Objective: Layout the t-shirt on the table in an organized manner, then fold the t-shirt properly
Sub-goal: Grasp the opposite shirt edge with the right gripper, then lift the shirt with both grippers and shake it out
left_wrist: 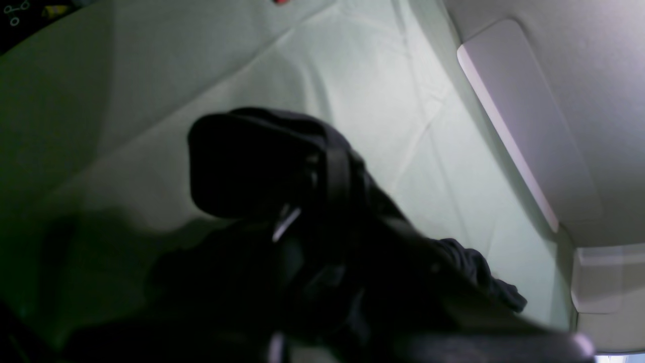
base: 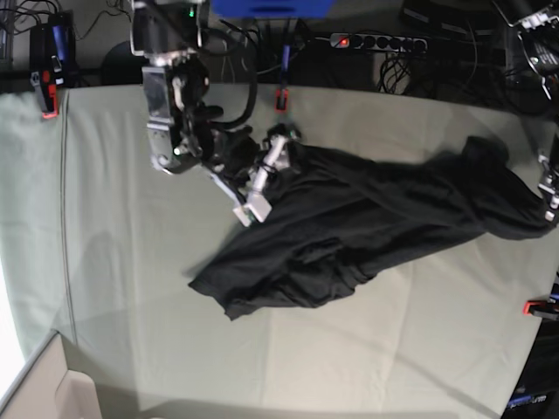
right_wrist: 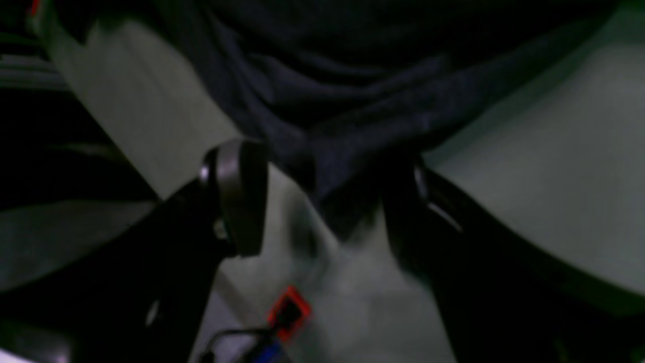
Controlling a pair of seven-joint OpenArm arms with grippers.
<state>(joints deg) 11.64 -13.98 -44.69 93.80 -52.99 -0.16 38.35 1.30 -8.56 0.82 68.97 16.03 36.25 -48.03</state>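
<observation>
- Pale green-grey cloth covers your surface point(base: 131, 288), creased and clamped at its edges, with a red clamp point(base: 49, 94) at the 10 o'clock corner of the base view and cables and a power strip point(base: 376, 41) along the far side.
- Your t-shirt point(base: 349, 227) sprawls across the middle of the cloth, bunched and rumpled, running from about 7 o'clock out to the 3 o'clock edge; no sleeve or hem line reads clearly yet.
- Your right tool point(right_wrist: 322, 201) stands with its two fingers spread either side of a hanging fold of dark fabric; in its wrist view the cloth lies between them but is not pinched, so you hold nothing there.
- Your left tool point(left_wrist: 282, 201) is clenched, with black fabric wrapped around it in the wrist view; in the base view the shirt's end rises toward that arm at the 3 o'clock edge, so you appear to be gripping the t-shirt there.
- Judged from this, you are in the laying-out step, and folding has not begun.
- Next, you likely need the right tool to close on a corner or edge, then both arms to draw apart and flatten the garment.
</observation>
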